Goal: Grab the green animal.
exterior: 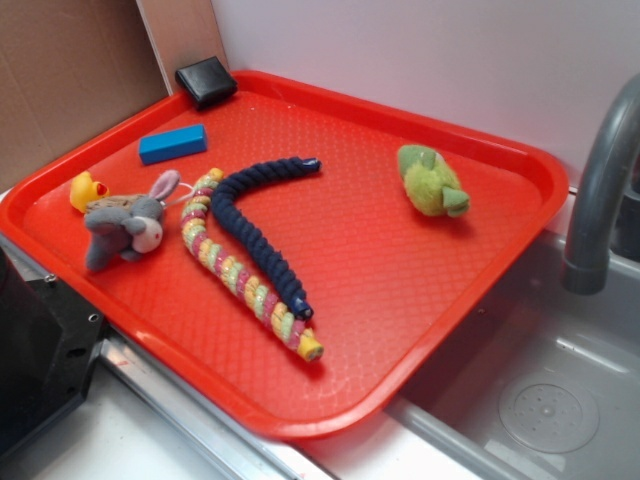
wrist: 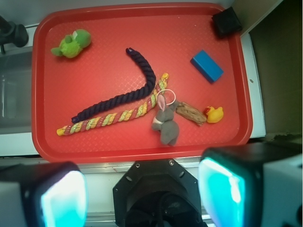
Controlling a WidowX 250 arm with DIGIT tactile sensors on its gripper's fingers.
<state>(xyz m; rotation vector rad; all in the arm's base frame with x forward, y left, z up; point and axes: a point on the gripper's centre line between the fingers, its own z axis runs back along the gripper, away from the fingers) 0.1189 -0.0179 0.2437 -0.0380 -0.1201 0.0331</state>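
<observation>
The green animal (exterior: 432,181) (wrist: 72,44), a fuzzy lime-green plush, lies on the red tray (exterior: 400,300) (wrist: 118,146) near its far right corner in the exterior view and at the upper left in the wrist view. My gripper (wrist: 142,194) hovers high over the tray's near edge, far from the plush. Its two teal-padded fingers (wrist: 61,198) stand wide apart with nothing between them, so it is open. In the exterior view only a black part of the arm (exterior: 40,350) shows at the lower left.
On the tray lie a grey plush bunny (exterior: 128,222) (wrist: 164,120), a yellow duck (exterior: 87,189) (wrist: 214,114), a blue block (exterior: 173,143) (wrist: 207,65), a navy rope (exterior: 255,225) (wrist: 137,80), a striped rope (exterior: 240,270) (wrist: 109,119) and a black block (exterior: 206,81) (wrist: 226,21). A sink with grey faucet (exterior: 600,190) sits right.
</observation>
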